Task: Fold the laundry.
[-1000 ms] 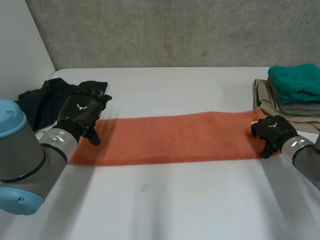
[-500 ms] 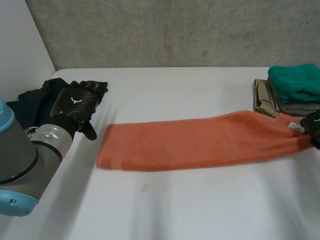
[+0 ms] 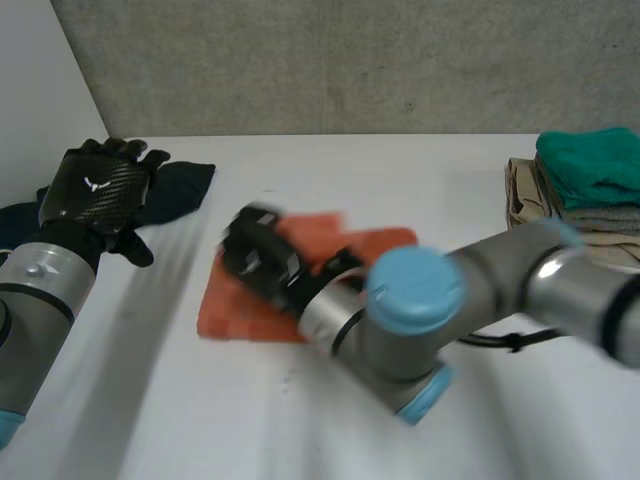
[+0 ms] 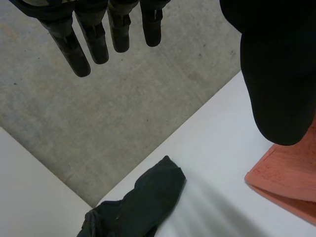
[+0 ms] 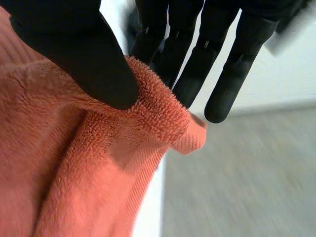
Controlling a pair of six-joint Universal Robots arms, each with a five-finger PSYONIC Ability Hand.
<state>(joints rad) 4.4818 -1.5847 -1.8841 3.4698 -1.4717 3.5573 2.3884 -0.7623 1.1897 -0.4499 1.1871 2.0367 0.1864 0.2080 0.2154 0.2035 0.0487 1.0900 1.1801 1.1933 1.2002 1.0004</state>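
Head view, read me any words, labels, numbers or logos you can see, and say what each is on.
None: no readable words or numbers.
The left hand bears a small white emblem on its back, with no letters.
On the right hand no mark can be made out.

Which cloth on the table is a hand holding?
The orange towel, pinched by the right hand; the dark garment and the folded stack lie free.
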